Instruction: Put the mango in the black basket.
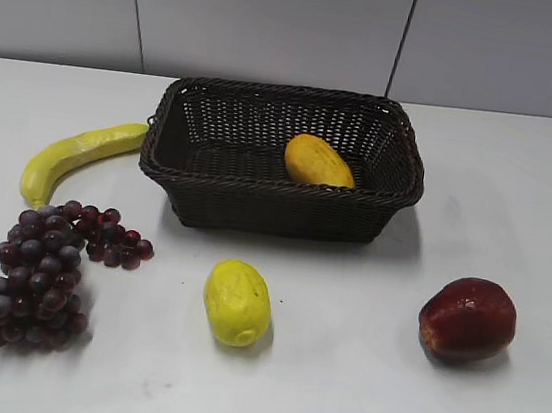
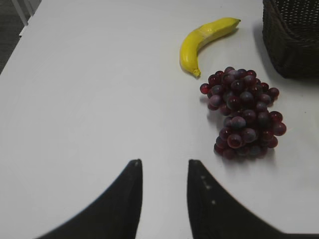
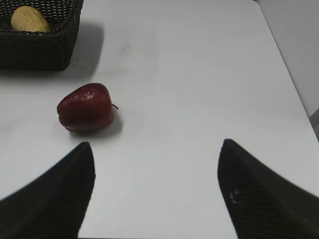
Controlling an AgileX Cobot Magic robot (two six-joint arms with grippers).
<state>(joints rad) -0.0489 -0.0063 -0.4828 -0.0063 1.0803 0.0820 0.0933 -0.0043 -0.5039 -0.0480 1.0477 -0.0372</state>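
The right gripper [image 3: 155, 191] hovers spread wide over the table [image 3: 199, 74], near the apple [image 3: 85, 107]. The left gripper [image 2: 164, 194] hangs narrowly parted, empty. The mango [image 1: 318, 161] lies inside the black basket [image 1: 277, 202]. No writing shows.

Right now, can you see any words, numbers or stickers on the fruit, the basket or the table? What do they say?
None: no words, numbers, brand marks or stickers can be read in any view.
The dark woven wicker basket, the orange-yellow oval mango inside it, the long yellow banana, the bunch of purple grapes, the pale yellow oval fruit, the dark red apple and the white table are all plain.
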